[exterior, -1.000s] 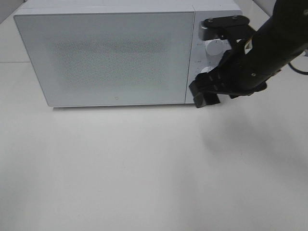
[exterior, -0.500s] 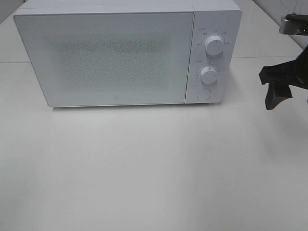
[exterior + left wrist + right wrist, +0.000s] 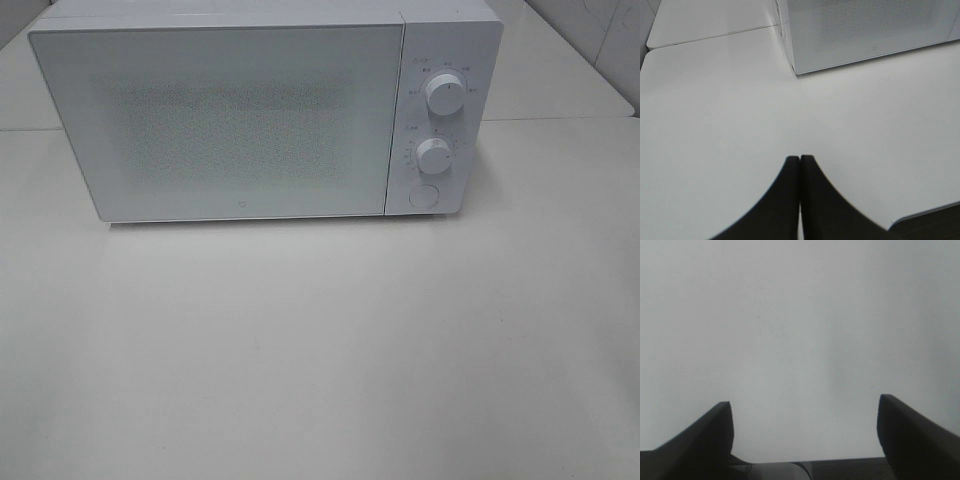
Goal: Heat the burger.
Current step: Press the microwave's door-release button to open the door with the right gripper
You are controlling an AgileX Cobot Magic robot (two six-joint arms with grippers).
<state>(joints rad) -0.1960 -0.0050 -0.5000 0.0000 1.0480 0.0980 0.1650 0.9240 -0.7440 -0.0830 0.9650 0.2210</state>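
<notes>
The burger is out of view; no frame shows it. A white microwave [image 3: 230,110] stands at the back of the table with its door shut, and two round knobs [image 3: 443,92] and a button sit on its right panel. Its lower left corner shows in the left wrist view [image 3: 850,35]. My left gripper [image 3: 800,160] is shut and empty above bare table, well in front and to the left of the microwave. My right gripper [image 3: 805,407] is open and empty over bare white table. Neither arm shows in the exterior high view.
The white table [image 3: 320,350] stretches in front of the microwave. A seam between table sections [image 3: 715,37] runs behind the microwave's left side. A tiled wall corner [image 3: 610,40] lies at the far right.
My right arm was at the microwave's knob panel, then pulled away to the right and has left the exterior high view. The microwave has not moved.
</notes>
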